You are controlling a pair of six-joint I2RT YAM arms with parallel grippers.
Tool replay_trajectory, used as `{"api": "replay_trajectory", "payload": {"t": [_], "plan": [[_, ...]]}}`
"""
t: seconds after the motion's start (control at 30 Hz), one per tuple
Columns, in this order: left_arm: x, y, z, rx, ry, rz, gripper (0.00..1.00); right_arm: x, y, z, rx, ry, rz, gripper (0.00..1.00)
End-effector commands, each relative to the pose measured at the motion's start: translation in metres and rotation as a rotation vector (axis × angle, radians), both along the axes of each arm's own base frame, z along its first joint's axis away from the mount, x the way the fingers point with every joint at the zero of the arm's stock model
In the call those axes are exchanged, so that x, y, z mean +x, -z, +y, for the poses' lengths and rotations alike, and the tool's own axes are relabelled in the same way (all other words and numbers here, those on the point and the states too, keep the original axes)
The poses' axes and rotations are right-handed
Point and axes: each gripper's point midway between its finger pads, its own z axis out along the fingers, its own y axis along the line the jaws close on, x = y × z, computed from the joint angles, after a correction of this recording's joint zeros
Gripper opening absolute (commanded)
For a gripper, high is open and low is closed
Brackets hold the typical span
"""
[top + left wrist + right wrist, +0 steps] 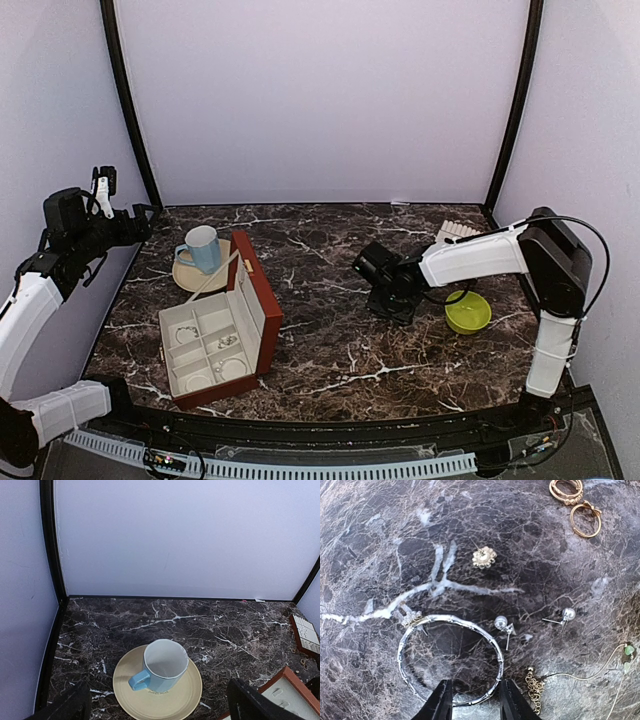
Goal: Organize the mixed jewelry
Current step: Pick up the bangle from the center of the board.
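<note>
The mixed jewelry lies on the dark marble in the right wrist view. There is a silvery hoop bracelet [451, 618], a flower stud [484, 557], two pearl studs [501, 623] [568, 613], gold rings [586, 520], a gold chain [535, 687] and a thin chain with green beads [627, 652]. My right gripper [476, 695] is low over the table [392, 300], and its black fingers [440, 702] stand apart on either side of the bracelet's near arc. My left gripper [138, 222] is raised at the far left, wide open and holding nothing.
A reddish-brown compartment box [222, 335] stands open at the front left with small pieces in its cream cells. Behind it a blue mug [162, 665] sits on a beige saucer [125, 690]. A green bowl [468, 312] and a cream ring tray [457, 231] are at the right.
</note>
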Motion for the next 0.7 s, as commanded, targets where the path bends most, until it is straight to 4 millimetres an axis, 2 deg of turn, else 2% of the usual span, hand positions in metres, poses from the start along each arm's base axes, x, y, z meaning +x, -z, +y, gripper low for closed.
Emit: {"api": "replay_trajectory", "payload": {"t": [0.0,0.53,0.67], "plan": [[-0.003,0.0,-0.002,-0.004,0.003,-0.002,0.97,-0.003,0.01,0.0,-0.023,-0.012,0.021,0.29],[-0.003,-0.001,0.0,0.0,-0.006,-0.003,0.97,0.007,0.011,-0.011,-0.086,-0.172,-0.03,0.13],[-0.003,0.0,0.0,0.002,-0.007,-0.002,0.97,0.015,0.006,-0.015,-0.117,-0.228,-0.056,0.0]]}}
